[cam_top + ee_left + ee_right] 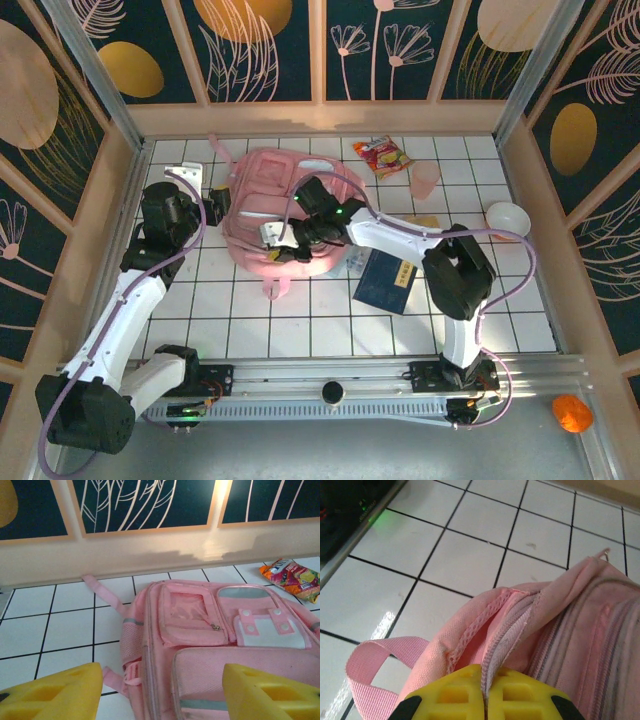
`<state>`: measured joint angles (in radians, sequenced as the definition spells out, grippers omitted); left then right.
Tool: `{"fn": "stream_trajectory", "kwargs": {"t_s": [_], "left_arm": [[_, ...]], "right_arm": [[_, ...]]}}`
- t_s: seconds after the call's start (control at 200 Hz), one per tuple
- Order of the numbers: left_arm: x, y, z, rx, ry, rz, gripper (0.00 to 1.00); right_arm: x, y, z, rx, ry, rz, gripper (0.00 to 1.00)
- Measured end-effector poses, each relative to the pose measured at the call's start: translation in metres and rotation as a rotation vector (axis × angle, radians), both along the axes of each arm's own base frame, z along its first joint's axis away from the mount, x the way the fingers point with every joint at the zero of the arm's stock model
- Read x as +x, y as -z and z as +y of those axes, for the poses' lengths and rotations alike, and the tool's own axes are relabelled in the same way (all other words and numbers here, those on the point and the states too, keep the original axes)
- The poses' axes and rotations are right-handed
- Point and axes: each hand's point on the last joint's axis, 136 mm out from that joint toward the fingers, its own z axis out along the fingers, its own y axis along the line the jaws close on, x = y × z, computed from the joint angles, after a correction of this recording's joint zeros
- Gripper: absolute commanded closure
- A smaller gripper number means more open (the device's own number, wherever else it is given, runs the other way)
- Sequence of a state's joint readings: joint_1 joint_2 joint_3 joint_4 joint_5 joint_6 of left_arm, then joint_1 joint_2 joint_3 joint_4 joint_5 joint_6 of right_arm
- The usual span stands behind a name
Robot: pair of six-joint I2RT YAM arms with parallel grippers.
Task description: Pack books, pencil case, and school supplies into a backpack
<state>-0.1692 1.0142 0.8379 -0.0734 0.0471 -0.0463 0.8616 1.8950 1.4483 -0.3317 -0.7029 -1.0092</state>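
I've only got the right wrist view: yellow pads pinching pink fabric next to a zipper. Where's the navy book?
Observer: The navy book lies flat on the table, to the right of the backpack.
Operator: What about the left tool?
Observer: The left tool hangs open at the backpack's left side, holding nothing.
Operator: Anything behind the bag?
Observer: A red-orange snack packet lies beyond it, toward the back wall.
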Motion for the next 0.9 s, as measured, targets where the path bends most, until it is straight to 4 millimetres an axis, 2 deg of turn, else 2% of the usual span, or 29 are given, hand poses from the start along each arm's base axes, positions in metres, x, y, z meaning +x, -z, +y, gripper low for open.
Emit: {"fn": "stream_trajectory", "kwargs": {"t_s": [0.175,0.28,0.375,0.455,0.545,0.651,0.766,0.841,0.901], "left_arm": [[0.000,0.002,0.006,-0.012,-0.040,0.013,0.36],[0.002,0.008,0.007,-0.031,-0.059,0.036,0.36],[0.005,0.025,0.005,-0.074,-0.068,0.088,0.38],[0.007,0.050,-0.001,-0.126,-0.066,0.155,0.39],[0.008,0.081,-0.006,-0.181,-0.073,0.234,0.42],[0.010,0.117,-0.009,-0.245,-0.100,0.320,0.47],[0.013,0.147,-0.011,-0.309,-0.139,0.386,0.50],[0.012,0.166,-0.010,-0.343,-0.177,0.429,0.51],[0.010,0.180,-0.007,-0.364,-0.213,0.463,0.51]], "right_arm": [[-0.016,-0.005,0.028,0.031,-0.077,-0.008,1.00],[-0.024,-0.005,0.032,0.034,-0.087,0.012,0.74],[-0.027,-0.007,0.032,0.059,-0.056,0.043,0.55],[-0.029,-0.012,0.023,0.068,0.025,0.110,0.47],[-0.027,-0.022,0.009,0.088,0.131,0.182,0.43],[-0.004,-0.036,-0.011,0.118,0.342,0.299,0.43],[0.055,-0.037,-0.042,0.137,0.722,0.489,0.47],[0.096,-0.027,-0.070,0.149,0.986,0.607,0.47],[0.118,-0.019,-0.091,0.169,1.153,0.672,0.49]]}}
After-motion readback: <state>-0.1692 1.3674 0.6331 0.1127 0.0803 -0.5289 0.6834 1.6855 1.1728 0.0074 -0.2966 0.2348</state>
